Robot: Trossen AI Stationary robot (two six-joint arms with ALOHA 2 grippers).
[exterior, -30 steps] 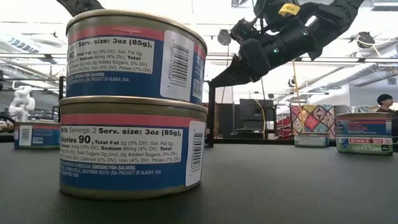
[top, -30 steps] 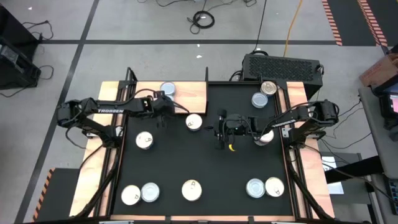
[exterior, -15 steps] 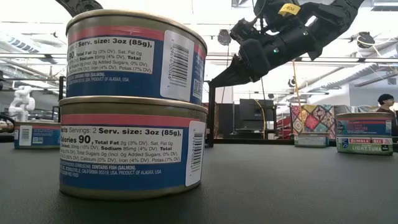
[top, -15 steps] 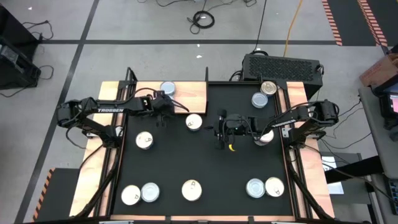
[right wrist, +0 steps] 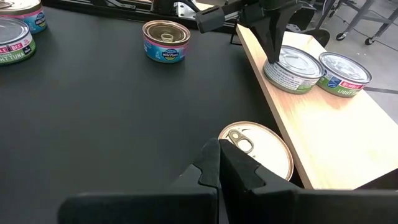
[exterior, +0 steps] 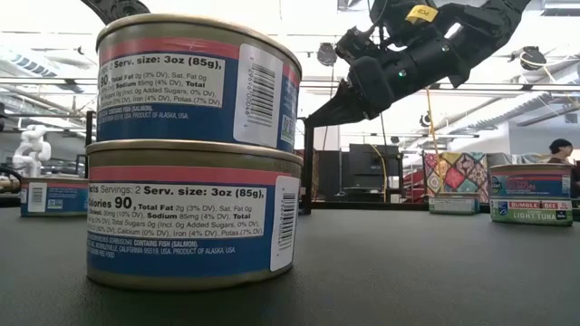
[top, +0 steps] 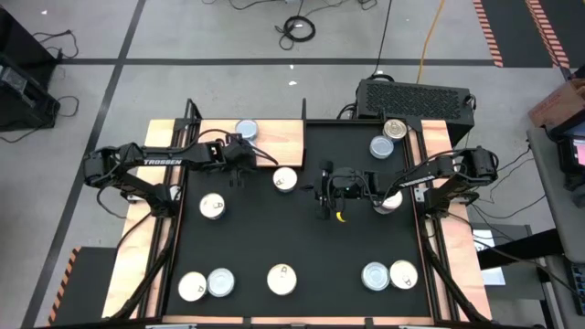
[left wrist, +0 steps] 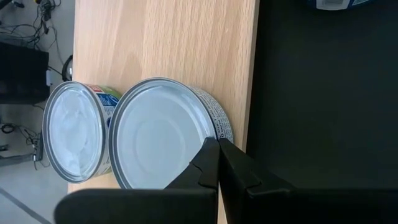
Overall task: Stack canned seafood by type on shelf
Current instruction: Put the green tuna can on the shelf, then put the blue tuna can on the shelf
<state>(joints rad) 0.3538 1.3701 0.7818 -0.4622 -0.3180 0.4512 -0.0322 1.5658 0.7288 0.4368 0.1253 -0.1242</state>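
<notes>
The shelf (top: 279,142) is a light wood board at the mat's far left. Two silvery canned seafood tins (left wrist: 163,134) (left wrist: 73,134) sit on it side by side. My left gripper (left wrist: 217,144), shut, points down at the tin nearer the mat (right wrist: 291,65); from above (top: 238,157) it hides that tin. My right gripper (right wrist: 218,148) hovers shut and empty over mid-mat (top: 324,194), just short of a cream pull-tab tin (right wrist: 256,151). In the low view, two salmon tins (exterior: 195,154) stand stacked close to the camera. My left gripper's shut fingertips come slanting down from above at the rim (left wrist: 210,127) of the silvery tin, on its side toward the mat. I cannot tell whether they touch it. The tin sits flat on the shelf.
Loose tins lie about the black mat: one at the left (top: 212,206), a row along the near edge (top: 207,284) (top: 281,279) (top: 388,274), two at the far right (top: 388,137). A black box (top: 416,96) stands behind the table. Bare mat lies in the middle.
</notes>
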